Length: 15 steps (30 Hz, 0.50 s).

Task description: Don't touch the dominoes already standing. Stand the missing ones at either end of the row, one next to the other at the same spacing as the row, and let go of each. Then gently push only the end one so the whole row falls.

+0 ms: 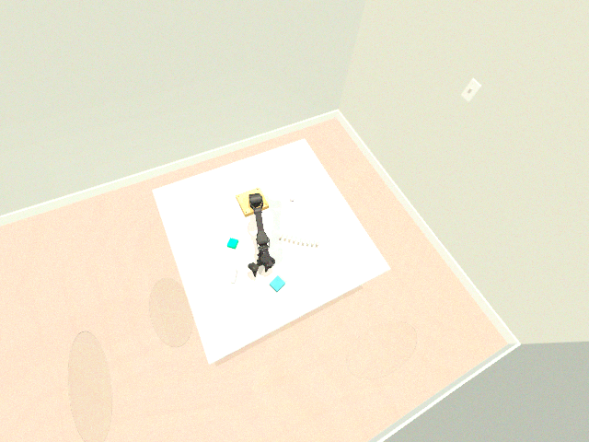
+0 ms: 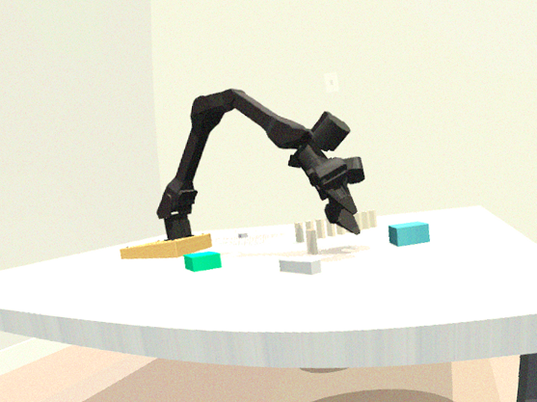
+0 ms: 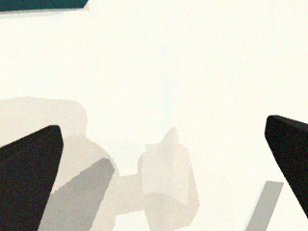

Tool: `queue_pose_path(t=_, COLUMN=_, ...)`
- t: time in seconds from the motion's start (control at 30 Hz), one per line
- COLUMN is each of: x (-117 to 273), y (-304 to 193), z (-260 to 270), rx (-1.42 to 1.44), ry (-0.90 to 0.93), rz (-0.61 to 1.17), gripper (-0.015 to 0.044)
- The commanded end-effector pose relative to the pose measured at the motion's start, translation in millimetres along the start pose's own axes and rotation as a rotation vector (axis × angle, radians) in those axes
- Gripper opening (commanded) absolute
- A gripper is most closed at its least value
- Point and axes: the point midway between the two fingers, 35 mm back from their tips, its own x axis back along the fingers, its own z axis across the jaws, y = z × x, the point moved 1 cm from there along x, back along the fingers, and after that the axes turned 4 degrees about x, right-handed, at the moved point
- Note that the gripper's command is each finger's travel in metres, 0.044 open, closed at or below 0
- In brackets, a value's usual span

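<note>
The gripper [image 1: 260, 272] [image 2: 358, 223] [image 3: 166, 130] is hovering above the table [image 1: 304, 304] [image 2: 257, 303] [image 3: 217, 63], fingers spread and holding nothing. One pale domino [image 2: 311, 241] is standing upright near the grey block [image 2: 299, 265], apart from the domino row [image 1: 298, 242] [image 2: 319, 228].

Matte black arm [image 1: 259, 223] [image 2: 253, 108] pretty much all over, no-frills look. Chunky, faceted housings at joints, slimmer straight links between. Fat black cylinder [image 2: 331, 131] sticking out near wrist, kinda like stubby can. Pincer [image 1: 260, 272] [image 2: 356, 223] [image 3: 166, 130] black too, blocky body, two wedge-shaped fingers narrowing to blunt tips, flat faces and crisp edges up close. Only real colour: yellow-orange base plate [image 1: 243, 205] [image 2: 147, 251], squarish slab, little dark dots near corners, screws maybe, too small to tell.
</note>
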Motion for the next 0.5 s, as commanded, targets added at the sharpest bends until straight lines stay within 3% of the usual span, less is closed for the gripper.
queue_pose_path(t=0.0, x=32.4, y=-17.7, z=-13.4, rx=0.375, ry=0.384, rz=0.152, gripper=0.0440)
queue_pose_path(t=0.3, x=87.0, y=-39.5, z=-12.5, rx=0.550, ry=0.680, rz=0.211, gripper=0.0440)
queue_pose_path(t=0.47, x=89.0, y=-40.3, z=-12.4, rx=0.554, ry=0.689, rz=0.213, gripper=0.0440)
